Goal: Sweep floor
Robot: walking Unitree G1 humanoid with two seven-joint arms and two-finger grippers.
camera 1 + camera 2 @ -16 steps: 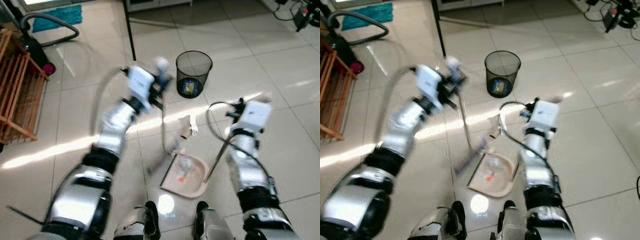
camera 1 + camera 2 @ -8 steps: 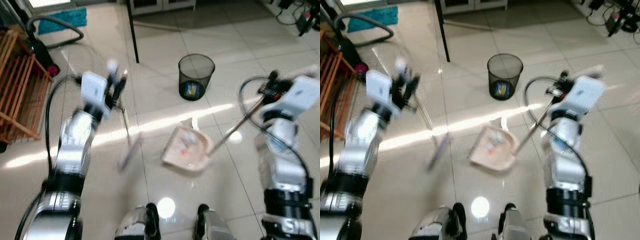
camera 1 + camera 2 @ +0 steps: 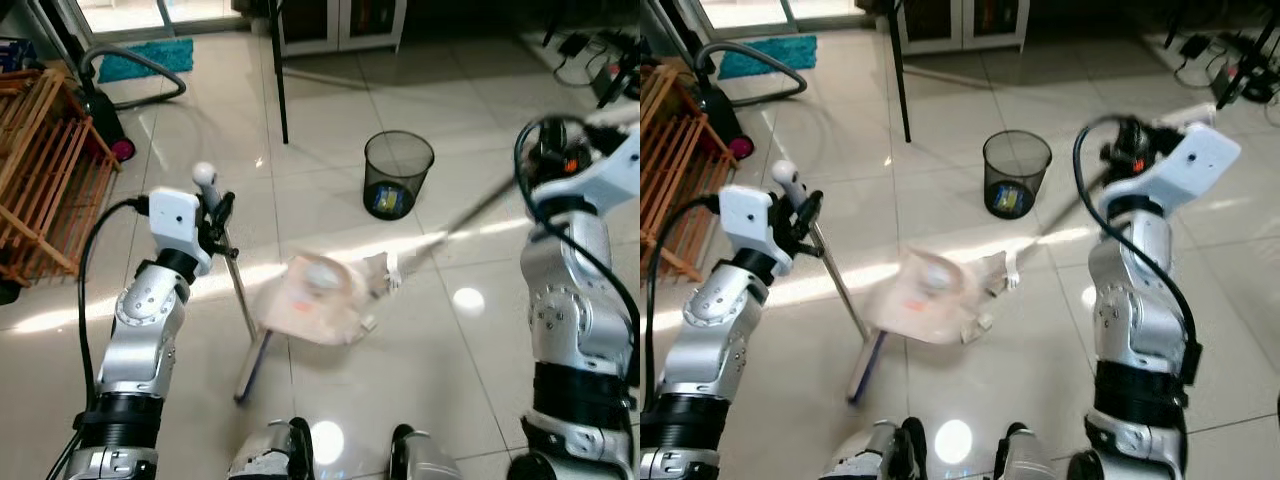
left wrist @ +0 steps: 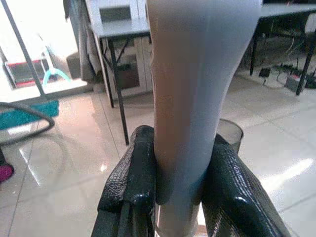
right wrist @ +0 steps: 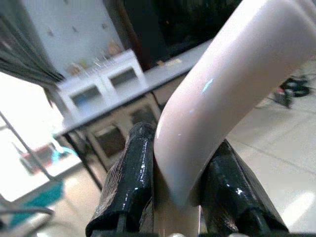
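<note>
Two tools: both closed on long handles.
Left tool (image 3: 212,215): at 9 o'clock, clamps the broom (image 3: 240,300), head on the floor (image 3: 330,120).
Dustpan (image 3: 315,300): centre, loaded, lifted.
Bin (image 3: 398,175): at 12 o'clock; keep the pan level, tip it over the rim.
Right tool (image 5: 177,197): at 3 o'clock; wrist view shows its fingers (image 5: 129,182) pinching the dustpan handle (image 3: 470,212).

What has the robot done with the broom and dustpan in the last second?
The right end effector has lifted the dustpan off the floor. The left end effector pulled the broom aside to the robot's left. Both still grip their handles; the bin hasn't moved.
</note>
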